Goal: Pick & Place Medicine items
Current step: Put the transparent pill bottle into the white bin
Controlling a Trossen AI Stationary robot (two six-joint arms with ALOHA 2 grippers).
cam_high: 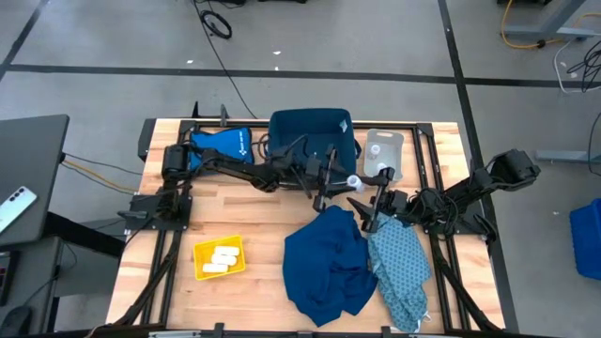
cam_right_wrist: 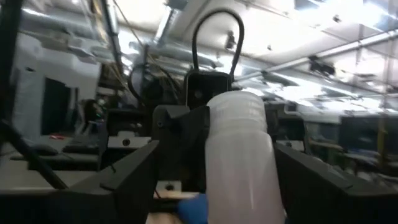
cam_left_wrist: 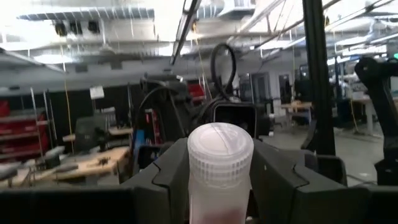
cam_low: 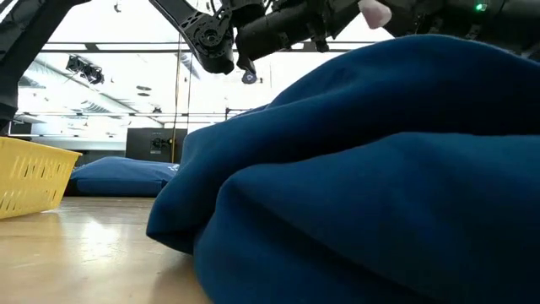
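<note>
A small whitish bottle [cam_high: 354,181] with a ribbed round cap [cam_left_wrist: 221,149] stands upright in the air over the table's middle, between both grippers. My left gripper [cam_high: 340,178] comes from the table's left and is shut on it. My right gripper [cam_high: 369,194] comes from the right and is open, with a finger on either side of the bottle [cam_right_wrist: 239,162]; whether they touch it I cannot tell. The yellow tray [cam_high: 203,266] near the left front holds cream-white packs [cam_high: 222,260]. My left gripper pinches the bottle's body just below the cap [cam_left_wrist: 219,186] between its two fingers [cam_left_wrist: 171,180], one on each side. It comes in level from the table's left. The bottle is upright, cap up, and lifted clear of the table.
A heap of dark blue cloth [cam_high: 327,265] and a patterned teal cloth [cam_high: 401,268] lie under and in front of the grippers. A dark blue bin [cam_high: 310,136], a clear tub [cam_high: 383,150] and a flat blue pouch [cam_high: 221,145] sit along the far edge.
</note>
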